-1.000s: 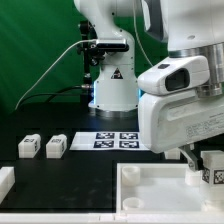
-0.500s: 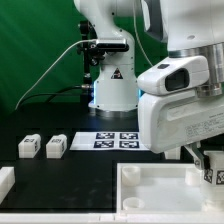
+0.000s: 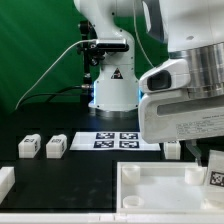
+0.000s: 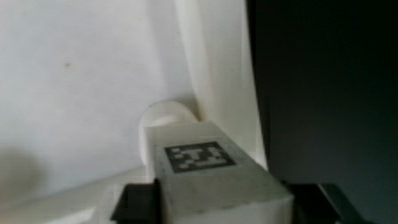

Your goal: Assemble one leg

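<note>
Just inside the white tray's [image 4: 221, 70] rim, the hand [image 4: 222, 206] is clamped on the leg [image 4: 199, 156], pinching its sides so the free end points down at the tray, probably for seating there. Two other legs [image 3: 28, 146] lie well apart from the tray on the worktop [image 3: 85, 176].

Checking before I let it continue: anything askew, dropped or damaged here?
Only the held leg's tilt stands out. The gripper holds the leg at a tilt beside the rim of the tray-like part; two spare legs sit side by side, apart, on the table, intact.
</note>
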You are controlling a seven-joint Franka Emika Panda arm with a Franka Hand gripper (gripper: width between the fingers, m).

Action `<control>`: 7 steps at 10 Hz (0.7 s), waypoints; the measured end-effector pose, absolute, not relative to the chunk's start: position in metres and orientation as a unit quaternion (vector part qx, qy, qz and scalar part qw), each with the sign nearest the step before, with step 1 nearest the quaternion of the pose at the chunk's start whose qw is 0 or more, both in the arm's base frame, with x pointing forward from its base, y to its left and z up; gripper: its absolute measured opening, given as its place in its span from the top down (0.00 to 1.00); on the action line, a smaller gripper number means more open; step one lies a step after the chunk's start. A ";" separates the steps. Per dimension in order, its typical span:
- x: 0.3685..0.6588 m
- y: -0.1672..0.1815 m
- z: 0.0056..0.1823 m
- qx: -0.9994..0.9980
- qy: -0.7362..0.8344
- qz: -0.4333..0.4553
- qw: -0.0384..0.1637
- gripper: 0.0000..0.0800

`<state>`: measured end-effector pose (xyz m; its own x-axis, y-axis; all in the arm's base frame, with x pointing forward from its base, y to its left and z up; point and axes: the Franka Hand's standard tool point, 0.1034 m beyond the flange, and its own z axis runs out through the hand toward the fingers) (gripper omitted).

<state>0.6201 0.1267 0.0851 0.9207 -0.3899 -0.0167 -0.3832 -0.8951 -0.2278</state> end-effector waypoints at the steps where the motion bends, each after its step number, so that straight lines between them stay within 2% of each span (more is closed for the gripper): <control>1: 0.622 0.126 0.085 -0.947 0.297 -0.005 0.125 0.60; 6: 0.620 0.134 0.086 -0.882 0.453 0.020 0.132 0.60; 7: 0.620 0.135 0.086 -0.886 0.444 0.019 0.132 0.51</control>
